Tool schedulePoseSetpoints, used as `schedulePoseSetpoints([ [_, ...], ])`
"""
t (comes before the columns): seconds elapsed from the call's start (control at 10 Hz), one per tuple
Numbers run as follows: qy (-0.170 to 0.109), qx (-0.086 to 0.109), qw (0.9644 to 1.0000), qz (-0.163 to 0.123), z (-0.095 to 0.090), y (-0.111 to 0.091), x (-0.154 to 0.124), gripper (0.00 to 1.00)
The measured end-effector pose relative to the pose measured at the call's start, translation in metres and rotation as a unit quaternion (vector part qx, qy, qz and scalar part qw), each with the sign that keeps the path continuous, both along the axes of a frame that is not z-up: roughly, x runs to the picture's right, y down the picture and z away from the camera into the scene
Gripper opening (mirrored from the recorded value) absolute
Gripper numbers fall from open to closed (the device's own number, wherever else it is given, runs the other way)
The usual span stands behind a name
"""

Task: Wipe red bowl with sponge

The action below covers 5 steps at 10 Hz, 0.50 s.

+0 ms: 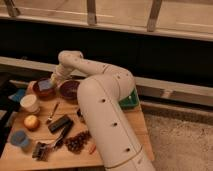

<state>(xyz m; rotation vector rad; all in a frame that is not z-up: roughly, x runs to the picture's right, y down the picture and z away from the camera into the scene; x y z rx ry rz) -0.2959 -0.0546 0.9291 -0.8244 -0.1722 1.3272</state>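
The pincer (pixel 51 81) hung at the far left of the wooden bench (pixel 107 152), right over the red bowl (pixel 43 89), a blue-grey sponge (pixel 45 84) hanging from its fingers. Just right of it sat a darker bowl (pixel 69 90). Nearer the front were a white cup (pixel 29 103), an orange fruit (pixel 31 122) and a blue cup (pixel 19 138).
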Motion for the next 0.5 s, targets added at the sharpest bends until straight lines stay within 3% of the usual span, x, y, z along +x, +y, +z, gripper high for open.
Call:
schedulePoseSetpoints([
  [0.3, 0.025, -0.002, 0.9997, -0.004, 0.005, -0.005, 0.009, 0.0],
  [0.5, 0.027, 0.006, 0.9996, -0.001, 0.013, -0.015, 0.006, 0.0],
])
